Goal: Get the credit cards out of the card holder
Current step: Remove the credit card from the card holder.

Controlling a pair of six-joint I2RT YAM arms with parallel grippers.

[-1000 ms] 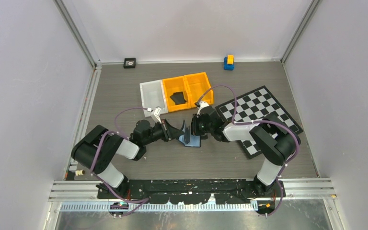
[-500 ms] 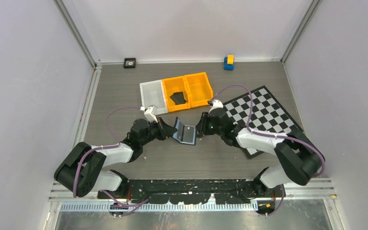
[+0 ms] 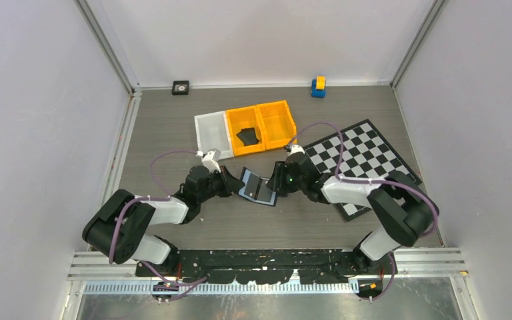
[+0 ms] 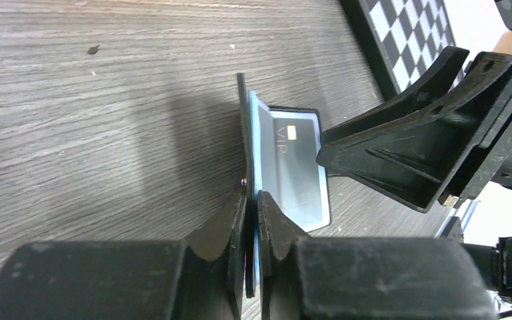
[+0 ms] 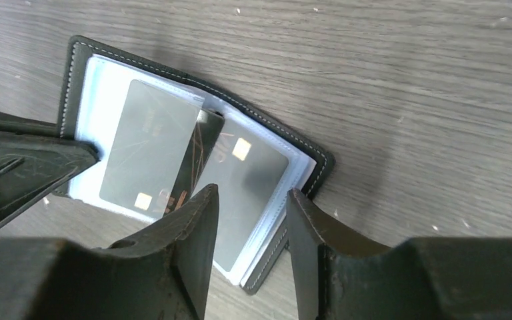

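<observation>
The card holder [image 3: 257,187] lies open on the table between both grippers, black outside with pale grey-blue sleeves [image 5: 100,80]. Grey credit cards [image 5: 148,143] sit in its sleeves, and a dark card [image 5: 199,155] sticks up at the fold. My left gripper [image 4: 252,200] is shut on the holder's left flap, seen edge-on and raised [image 4: 243,127]. My right gripper [image 5: 250,197] is open just above the holder's right half, with a sleeved card [image 5: 247,180] between its fingers. Black cards lie in an orange bin.
Two orange bins [image 3: 277,120] and a white bin [image 3: 212,132] stand behind the holder. A chessboard [image 3: 367,157] lies to the right under the right arm. A black square block with a ring [image 3: 181,87] and a blue-yellow toy [image 3: 318,86] sit at the back wall.
The holder went from nearly upright to lying open and flatter. The left gripper kept its hold on the flap. The right gripper shifted back and now hovers over the right half.
</observation>
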